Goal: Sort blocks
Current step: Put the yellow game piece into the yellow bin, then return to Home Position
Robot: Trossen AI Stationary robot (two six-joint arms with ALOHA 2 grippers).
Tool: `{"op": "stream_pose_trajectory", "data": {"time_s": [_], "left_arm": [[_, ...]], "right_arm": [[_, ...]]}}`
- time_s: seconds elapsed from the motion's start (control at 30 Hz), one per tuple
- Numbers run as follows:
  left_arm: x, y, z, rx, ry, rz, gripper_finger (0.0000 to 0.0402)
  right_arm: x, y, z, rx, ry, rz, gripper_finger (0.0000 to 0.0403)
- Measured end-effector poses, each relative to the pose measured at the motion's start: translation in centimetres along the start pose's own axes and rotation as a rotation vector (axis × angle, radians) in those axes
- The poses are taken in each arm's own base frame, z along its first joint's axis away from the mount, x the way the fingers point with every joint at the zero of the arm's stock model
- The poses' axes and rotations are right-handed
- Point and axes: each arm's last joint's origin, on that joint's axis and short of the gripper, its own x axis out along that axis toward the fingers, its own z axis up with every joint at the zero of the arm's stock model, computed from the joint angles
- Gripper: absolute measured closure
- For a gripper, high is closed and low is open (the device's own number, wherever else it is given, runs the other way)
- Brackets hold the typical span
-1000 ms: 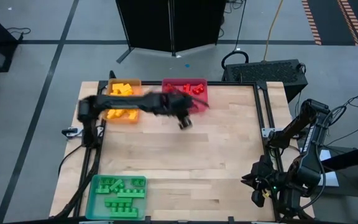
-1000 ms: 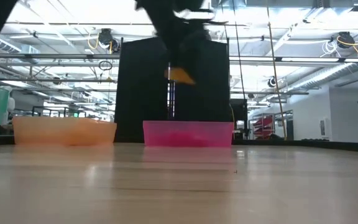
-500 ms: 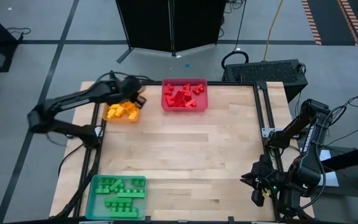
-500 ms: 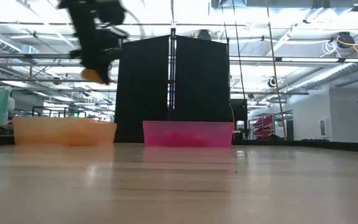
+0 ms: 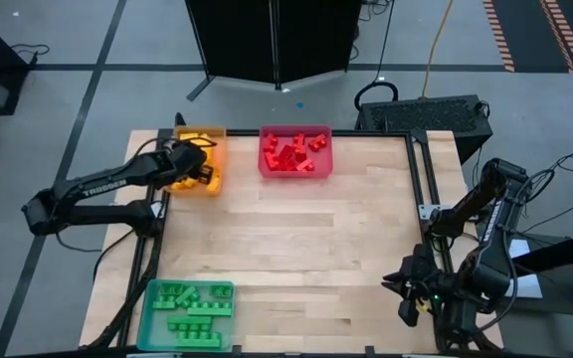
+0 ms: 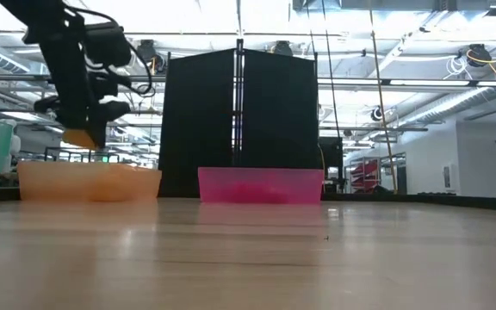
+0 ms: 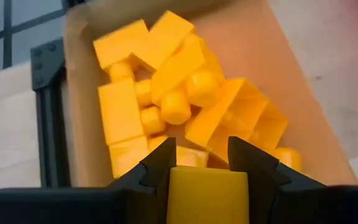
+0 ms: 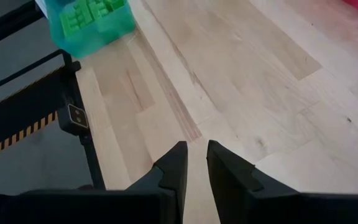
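Note:
My left gripper [image 5: 195, 165] hangs over the orange tray [image 5: 214, 186] at the table's far left and is shut on a yellow-orange brick [image 7: 207, 195]. This brick also shows in the low view [image 6: 80, 138], above the tray [image 6: 89, 182]. Several yellow-orange bricks [image 7: 166, 93] lie piled in the tray below it. Red bricks [image 5: 291, 157] lie in the red tray [image 5: 323, 149]. Green bricks [image 5: 192, 316] lie in the green tray [image 5: 153, 298]. My right gripper [image 8: 196, 163] waits, slightly open and empty, at the table's near right [image 5: 407, 288]. My left gripper pinches the yellow-orange brick by two opposite sides [image 7: 174, 186] between its two fingers. The fingers come from above, pointing down. The brick hangs clear of the tray and the bricks below it.
The table's middle shows bare wood [image 5: 296, 239]. A dark metal frame [image 5: 424, 199] runs along the table's right edge. A black panel [image 6: 239, 120] stands behind the far edge.
My left gripper has swung from beside the red tray toward the table's left edge, carrying the yellow-orange brick. It now stands over the orange tray and has come down a little toward it. It has stayed shut on the brick.

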Motion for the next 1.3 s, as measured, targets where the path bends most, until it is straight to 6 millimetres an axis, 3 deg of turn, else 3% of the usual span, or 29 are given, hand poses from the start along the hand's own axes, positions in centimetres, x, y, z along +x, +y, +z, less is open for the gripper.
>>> {"op": "stream_pose_trajectory", "data": {"time_s": [0.2, 0.63, 0.9, 1.07, 1.17, 1.3], "left_arm": [[0.4, -0.2, -0.1, -0.091, -0.034, -0.005, 0.0267], [0.6, -0.6, 0.3, -0.050, -0.047, -0.057, 0.0233], [0.4, -0.6, 0.8, -0.108, -0.015, -0.112, 0.0154], [-3.6, -1.2, 4.1, -0.182, -0.075, -0.301, 0.0132], [-7.8, -1.0, 6.7, -0.188, -0.155, -0.476, 0.0138], [-13.5, 0.4, 8.7, -0.187, -0.291, -0.663, 0.0145]], "right_arm": [[0.1, 0.1, 0.1, 0.011, -0.002, 0.011, 0.0344], [0.0, 0.3, 0.1, -0.001, -0.002, 0.026, 0.0344], [0.1, 0.4, 0.4, -0.023, -0.005, 0.031, 0.0344], [-0.7, -1.0, 2.5, 0.131, -0.090, 0.034, 0.0344], [-2.6, -1.6, 4.5, 0.034, -0.232, 0.107, 0.0344], [-6.9, -3.6, 8.4, -0.153, -0.419, 0.146, 0.0344]]}}
